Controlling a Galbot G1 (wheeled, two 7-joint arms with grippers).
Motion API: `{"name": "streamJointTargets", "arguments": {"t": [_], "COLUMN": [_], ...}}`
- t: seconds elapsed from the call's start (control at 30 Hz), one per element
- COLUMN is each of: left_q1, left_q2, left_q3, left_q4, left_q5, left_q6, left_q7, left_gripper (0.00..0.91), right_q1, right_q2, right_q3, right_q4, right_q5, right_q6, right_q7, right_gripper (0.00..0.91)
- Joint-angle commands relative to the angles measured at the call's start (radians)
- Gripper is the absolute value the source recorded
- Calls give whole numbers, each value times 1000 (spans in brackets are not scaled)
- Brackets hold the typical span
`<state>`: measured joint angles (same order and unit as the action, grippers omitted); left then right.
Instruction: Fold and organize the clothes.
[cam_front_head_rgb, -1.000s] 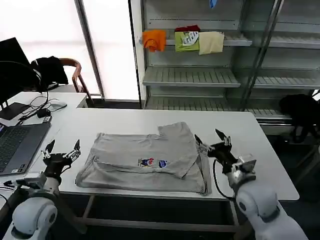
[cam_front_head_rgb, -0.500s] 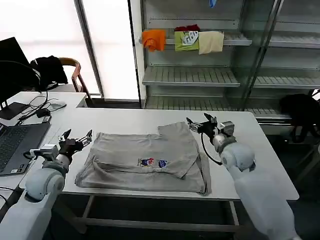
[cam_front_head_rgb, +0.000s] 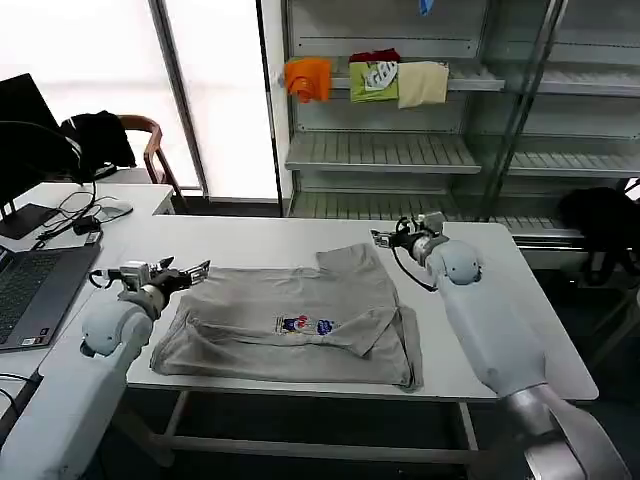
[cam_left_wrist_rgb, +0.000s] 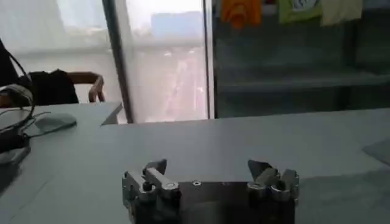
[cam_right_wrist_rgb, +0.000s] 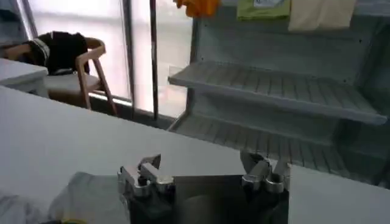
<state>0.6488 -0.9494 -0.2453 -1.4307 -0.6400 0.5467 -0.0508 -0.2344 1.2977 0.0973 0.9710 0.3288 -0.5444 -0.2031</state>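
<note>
Shirt (cam_front_head_rgb: 290, 320): folded, lower layers hidden under top layer; chest print (cam_front_head_rgb: 305, 325) too small to read. In right wrist view just a grey corner of shirt (cam_right_wrist_rgb: 91, 192), rest cut off at edge. Left end effector (cam_left_wrist_rgb: 210, 176) and right end effector (cam_right_wrist_rgb: 204, 170): bodies cut off by pic edge. Laptop (cam_front_head_rgb: 30, 290) on left worktop cut off.

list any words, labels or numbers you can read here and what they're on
None can be read.
Grey shirt: small red and blue chest print, too small to read.
Green garment on the shelf: pale print, too blurred to read.
Laptop keys: too small to read.
</note>
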Motion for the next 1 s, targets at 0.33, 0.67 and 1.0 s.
{"name": "streamJointTargets", "arguments": {"t": [0.33,0.67,1.0], "left_q1": [-209,-200,-190], "left_q2": [-30,-56,-69], "left_q3": [94,78,69], "left_q4": [322,348,363], "left_q5": [112,143,162], "left_q6": [36,35,34], "left_q7": [118,143,161], "left_gripper": [907,907,725], "right_q1": [82,76,49], "right_q2": [120,152,155], "right_q3": [9,14,12], "right_q4": [-269,-313,-307], "right_q5": [-110,-136,-136], "right_q6": [94,137,121], "right_q7": [-93,-96,-95], "right_gripper": [907,907,786]}}
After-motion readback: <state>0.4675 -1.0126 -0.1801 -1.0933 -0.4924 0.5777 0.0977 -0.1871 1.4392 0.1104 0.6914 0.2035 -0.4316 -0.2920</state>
